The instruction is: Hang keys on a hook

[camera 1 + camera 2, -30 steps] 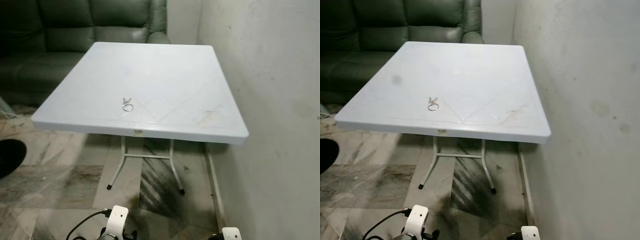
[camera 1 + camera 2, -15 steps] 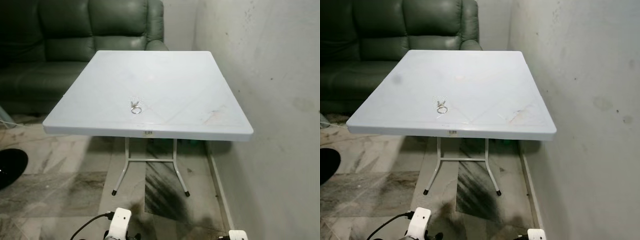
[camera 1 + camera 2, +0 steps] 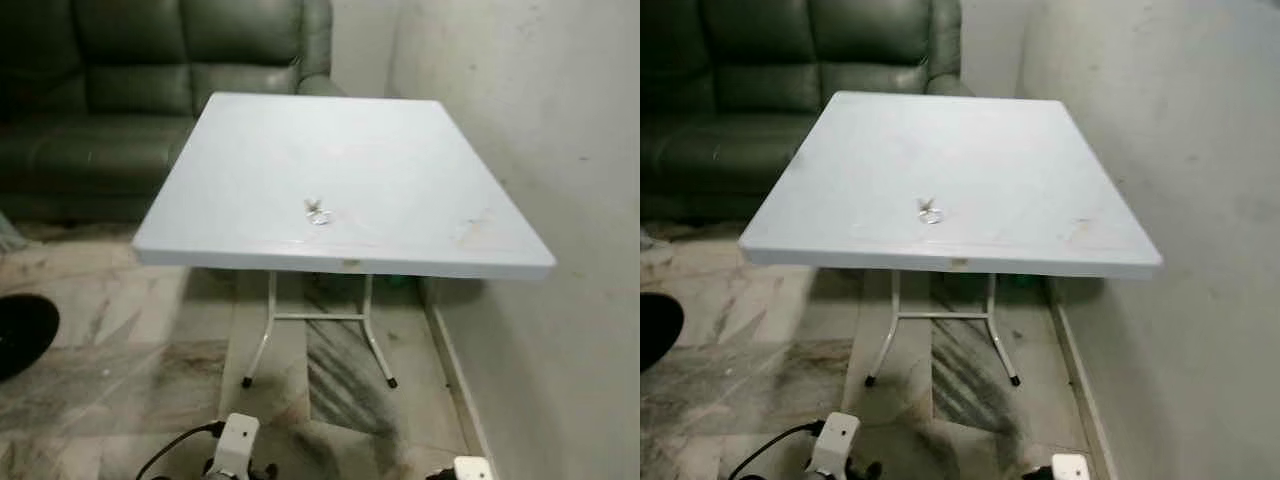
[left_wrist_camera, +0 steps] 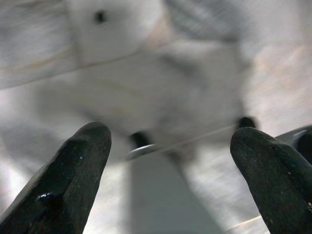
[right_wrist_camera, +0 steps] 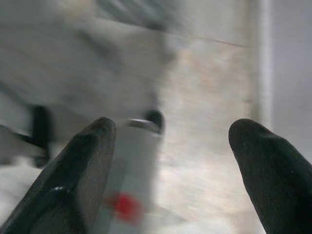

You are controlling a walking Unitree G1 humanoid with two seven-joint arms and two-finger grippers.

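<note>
While both arms hang low at the robot's front, the head views look down on a pale square table [image 3: 400,150] that stands against a stained wall [image 3: 560,120], with a dark green sofa [image 3: 120,70] behind it. Near the table's front edge lie the keys [image 3: 318,213], a small ring with short metal pieces, flat on the tabletop, well ahead of and above both grippers, nearer the left one's side than the right's. Below the table its white metal legs [image 3: 890,335] rest on a streaked marble floor [image 3: 110,350], and a dark round object [image 3: 22,332] sits on the floor at the robot's far left. Seen from the left wrist, the left gripper [image 4: 170,170] has its two black fingers [image 4: 68,180] spread wide apart with nothing between them; beyond them is blurred pale floor and part of the robot's own body. Seen from the right wrist, the right gripper [image 5: 170,170] likewise holds its fingers [image 5: 273,170] wide apart and empty, over blurred floor beside the wall. No container can be made out.
</note>
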